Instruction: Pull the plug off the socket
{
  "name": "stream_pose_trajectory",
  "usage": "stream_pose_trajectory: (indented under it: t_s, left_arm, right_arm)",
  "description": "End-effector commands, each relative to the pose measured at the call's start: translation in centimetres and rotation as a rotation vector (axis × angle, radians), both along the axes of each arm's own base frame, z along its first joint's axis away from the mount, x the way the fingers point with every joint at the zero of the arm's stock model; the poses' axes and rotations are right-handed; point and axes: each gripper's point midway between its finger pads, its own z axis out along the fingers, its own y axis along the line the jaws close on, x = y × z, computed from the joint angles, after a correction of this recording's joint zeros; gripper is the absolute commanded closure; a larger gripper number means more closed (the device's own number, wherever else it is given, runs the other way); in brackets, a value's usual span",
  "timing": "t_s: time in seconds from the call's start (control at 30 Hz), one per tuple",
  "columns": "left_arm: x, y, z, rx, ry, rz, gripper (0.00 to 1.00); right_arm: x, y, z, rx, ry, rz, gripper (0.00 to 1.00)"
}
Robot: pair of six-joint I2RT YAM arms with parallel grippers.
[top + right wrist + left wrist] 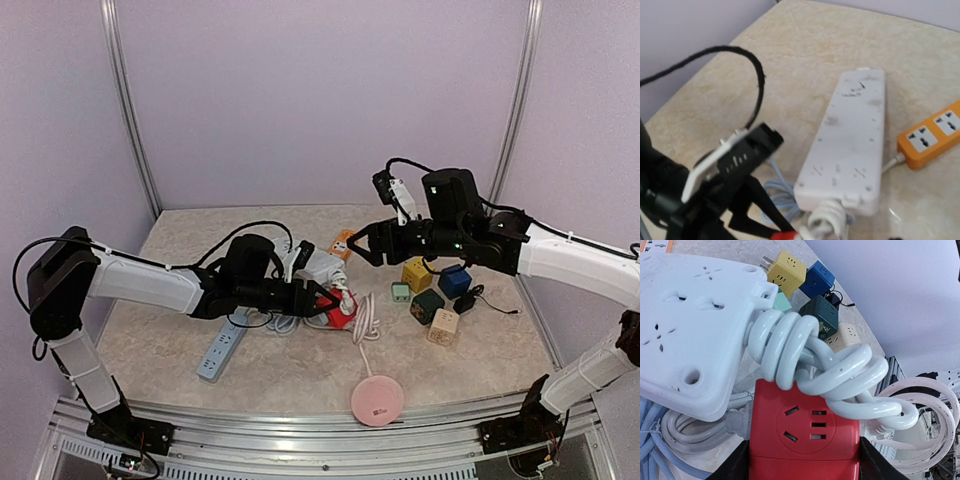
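My left gripper (pixel 322 296) is shut on a red socket block (pixel 340 312) held above the table. In the left wrist view the block (pixel 805 440) sits between my black fingers (pixel 732 467), its top outlets empty. A white plug (pixel 737 421) sticks into the block's left side, its cable running down left. A thick coiled white cable (pixel 840 375) lies across the block's far edge. My right gripper (pixel 365 243) hovers open above the table, right of the block and apart from it. Its own fingers do not show in the right wrist view.
A white power strip (pixel 318 265) lies just behind the red block, an orange strip (pixel 343 242) beyond it. A light-blue strip (pixel 222 352) lies front left. Yellow (pixel 416 273), blue (pixel 454 281), dark green (pixel 427 305) and beige (pixel 443 327) cubes stand right. A pink disc (pixel 377 401) sits at the front.
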Motion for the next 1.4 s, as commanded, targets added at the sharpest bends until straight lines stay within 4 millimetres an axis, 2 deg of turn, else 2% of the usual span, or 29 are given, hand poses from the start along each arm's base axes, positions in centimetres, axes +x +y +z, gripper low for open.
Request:
stream_pose_trajectory:
  t_s: [0.0, 0.07, 0.17, 0.4, 0.63, 0.97, 1.13, 1.37]
  left_arm:
    - [1.2, 0.1, 4.9, -0.142, -0.005, 0.009, 0.71]
    - [1.6, 0.4, 4.9, -0.152, 0.018, 0.015, 0.71]
    - [1.8, 0.6, 5.0, -0.155, 0.029, 0.020, 0.71]
    - [2.1, 0.8, 4.7, -0.135, 0.031, 0.039, 0.71]
    - [2.5, 1.1, 4.5, -0.122, 0.027, 0.066, 0.71]
    - [2.6, 1.4, 4.7, -0.124, 0.018, 0.072, 0.71]
    - [2.6, 1.5, 5.0, -0.127, 0.011, 0.069, 0.72]
    - [2.5, 1.6, 5.5, -0.136, -0.006, 0.060, 0.72]
  right_arm:
    - [-1.4, -0.3, -1.0, -0.082, 0.017, 0.013, 0.33]
    - [-2.5, 0.6, -0.9, -0.089, 0.017, 0.047, 0.40]
    - [-4.0, 2.2, -1.1, -0.116, 0.018, 0.082, 0.41]
    - [-4.5, 4.5, -3.4, -0.143, 0.108, 0.050, 0.48]
    - [-4.2, 6.0, -4.2, -0.143, 0.147, -0.010, 0.54]
    - [-3.7, 4.8, -8.2, -0.258, 0.196, -0.077, 0.58]
    - [-3.5, 3.8, -9.3, -0.311, 0.197, -0.108, 0.59]
    - [-3.8, 3.4, -11.4, -0.367, 0.225, -0.080, 0.63]
